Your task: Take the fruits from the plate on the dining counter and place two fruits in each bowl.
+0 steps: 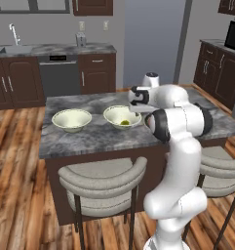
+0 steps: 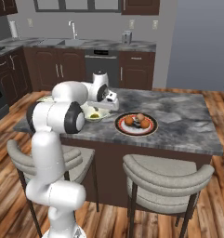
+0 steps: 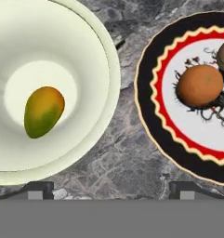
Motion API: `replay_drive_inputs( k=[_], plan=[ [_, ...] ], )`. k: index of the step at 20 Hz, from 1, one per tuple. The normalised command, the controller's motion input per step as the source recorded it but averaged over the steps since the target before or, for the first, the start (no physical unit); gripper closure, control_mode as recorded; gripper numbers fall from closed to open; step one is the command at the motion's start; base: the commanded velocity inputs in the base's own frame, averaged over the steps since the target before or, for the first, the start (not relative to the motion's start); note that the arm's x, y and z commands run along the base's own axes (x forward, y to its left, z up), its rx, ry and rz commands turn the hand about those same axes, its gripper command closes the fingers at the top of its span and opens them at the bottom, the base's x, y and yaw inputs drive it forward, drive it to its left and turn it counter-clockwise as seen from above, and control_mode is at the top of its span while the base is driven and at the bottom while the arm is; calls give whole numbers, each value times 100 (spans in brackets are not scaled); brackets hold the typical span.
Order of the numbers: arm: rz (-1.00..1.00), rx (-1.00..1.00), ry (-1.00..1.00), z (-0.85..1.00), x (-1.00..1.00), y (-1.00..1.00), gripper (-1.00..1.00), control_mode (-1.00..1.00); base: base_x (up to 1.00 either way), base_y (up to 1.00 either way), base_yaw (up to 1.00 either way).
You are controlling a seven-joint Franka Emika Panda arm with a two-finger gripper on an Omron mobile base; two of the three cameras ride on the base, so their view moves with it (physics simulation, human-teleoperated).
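Here, from the left base camera, two cream bowls sit on the dining counter: the left bowl empty, the right bowl holding a yellow-green fruit.

Right base camera: the plate carries orange fruits, just beside that bowl.

Hand camera: the gripper has its fingertips spread wide, holding nothing, above the stone between bowl and plate. No readable writing anywhere.
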Motion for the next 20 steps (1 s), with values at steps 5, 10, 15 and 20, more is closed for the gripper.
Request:
replay_drive_inputs(
  k=[5, 10, 15, 20],
  plan=[
    [-9, 0, 0, 0, -65, -100, -100, -100, 0, 0, 0],
    [1, 0, 0, 0, -7, -89, -100, -100, 0, 0, 0],
    [10, 2, 0, 0, 25, -79, -100, -100, 0, 0, 0],
    [12, 4, 0, -10, 31, -74, -100, -100, 0, 0, 0]
  ],
)
